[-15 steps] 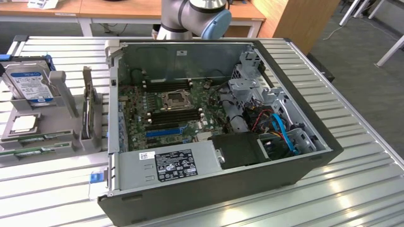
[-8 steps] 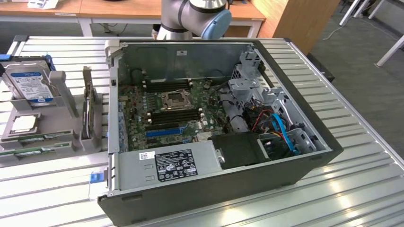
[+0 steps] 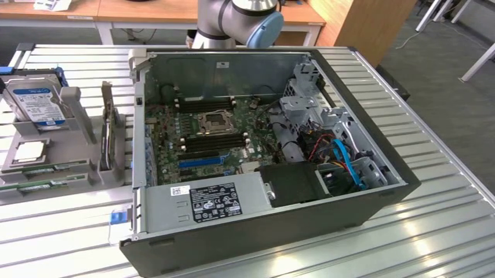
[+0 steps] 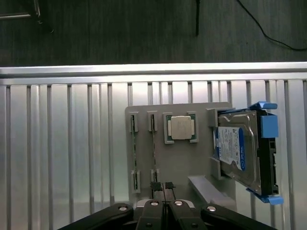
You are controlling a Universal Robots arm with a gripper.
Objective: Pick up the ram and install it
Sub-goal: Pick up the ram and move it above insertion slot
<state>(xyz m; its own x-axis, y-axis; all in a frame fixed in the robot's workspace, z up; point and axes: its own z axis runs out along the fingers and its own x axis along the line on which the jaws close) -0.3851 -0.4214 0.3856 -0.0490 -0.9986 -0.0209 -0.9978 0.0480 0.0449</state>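
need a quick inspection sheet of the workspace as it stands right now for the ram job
surface: slatted metal table, carrying an open computer case and a grey holder
job's things: two ram sticks on edge in the holder; motherboard slots look empty
clutter: hard drive, processor, upright expansion card, all on the holder
grippers: gripper shut, holding nothing, high above the holder
cables: red and blue cables inside the case; black cable on the floor
surroundings: wooden desks, dark floor
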